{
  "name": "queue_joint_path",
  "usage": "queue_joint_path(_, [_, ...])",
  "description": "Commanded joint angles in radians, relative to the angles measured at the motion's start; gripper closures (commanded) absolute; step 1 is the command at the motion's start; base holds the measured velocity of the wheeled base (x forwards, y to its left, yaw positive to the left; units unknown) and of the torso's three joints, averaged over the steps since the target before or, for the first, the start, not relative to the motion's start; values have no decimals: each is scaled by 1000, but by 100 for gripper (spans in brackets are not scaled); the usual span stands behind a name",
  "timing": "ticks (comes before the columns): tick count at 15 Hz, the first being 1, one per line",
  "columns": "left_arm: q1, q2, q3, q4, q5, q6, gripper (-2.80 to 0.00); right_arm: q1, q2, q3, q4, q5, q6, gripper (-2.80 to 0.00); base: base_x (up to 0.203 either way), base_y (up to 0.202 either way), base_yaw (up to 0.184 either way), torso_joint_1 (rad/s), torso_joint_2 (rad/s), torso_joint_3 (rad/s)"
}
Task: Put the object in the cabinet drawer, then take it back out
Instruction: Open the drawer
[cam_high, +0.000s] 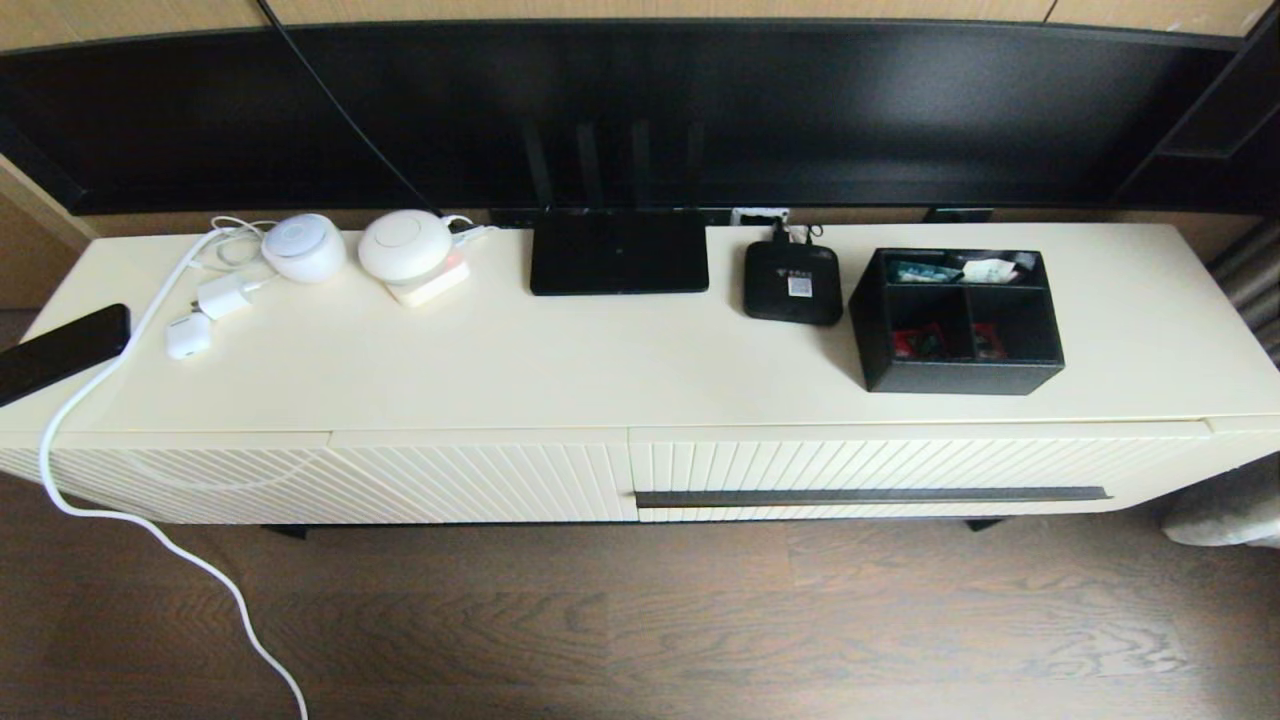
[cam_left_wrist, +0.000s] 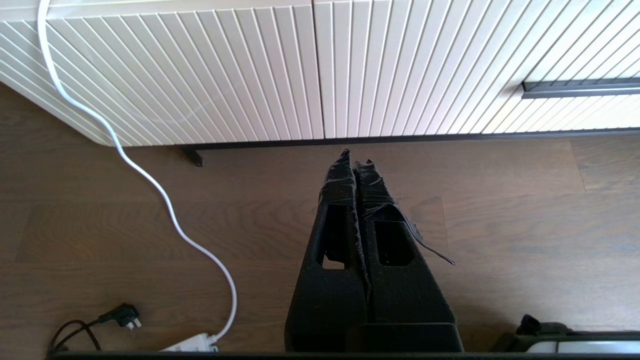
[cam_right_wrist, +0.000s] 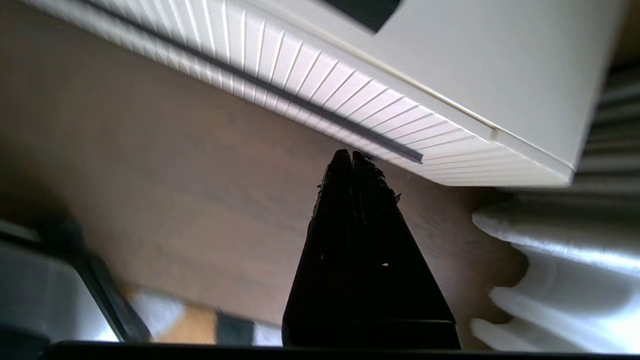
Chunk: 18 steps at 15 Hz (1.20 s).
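Counts across the cream cabinet top and its front

One black rectangular three-compartment organizer box (cam_high: 958, 322) at 3 o'clock on the top; one flat black router (cam_high: 618, 252) at 12 with four upright antennas; one small black square set-top box (cam_high: 793, 282) between them; two round white devices (cam_high: 303, 246) (cam_high: 405, 245) at 10; two small white plugs (cam_high: 226, 296) (cam_high: 188, 335); one dark phone (cam_high: 60, 350) at 9; one white cable (cam_high: 150, 520). Three ribbed cream fronts, one being the drawer (cam_high: 900, 465) with one long dark handle bar (cam_high: 870, 496). Two grippers (cam_left_wrist: 356, 156) (cam_right_wrist: 348, 154), each pressed closed.
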Motion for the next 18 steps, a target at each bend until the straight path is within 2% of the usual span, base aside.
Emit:
queue_joint_path(1, [0,0,0,0,0,0,0,60,272,-35,1,-8,-51,0,0,0,0,0,0,0])
queue_joint_path(4, [0,0,0,0,0,0,0,213,465,-62,13,-71,-90,0,0,0,0,0,0,0])
queue_joint_path(6, [0,0,0,-1,0,0,0,261,561,-56,14,-92,-135,0,0,0,0,0,0,0])
queue_joint_path(8, [0,0,0,0,0,0,0,275,643,-32,-33,-99,-230,0,0,0,0,0,0,0])
queue_joint_path(12, [0,0,0,0,0,0,0,278,778,89,-401,-134,-525,0,0,0,0,0,0,0])
queue_joint_path(14, [0,0,0,-1,0,0,0,277,857,142,-562,-167,-636,0,0,0,0,0,0,0])
queue_joint_path(16, [0,0,0,-1,0,0,0,277,926,189,-715,-192,-728,0,0,0,0,0,0,0])
queue_joint_path(18, [0,0,0,-1,0,0,0,277,993,227,-861,-197,-769,0,0,0,0,0,0,0])
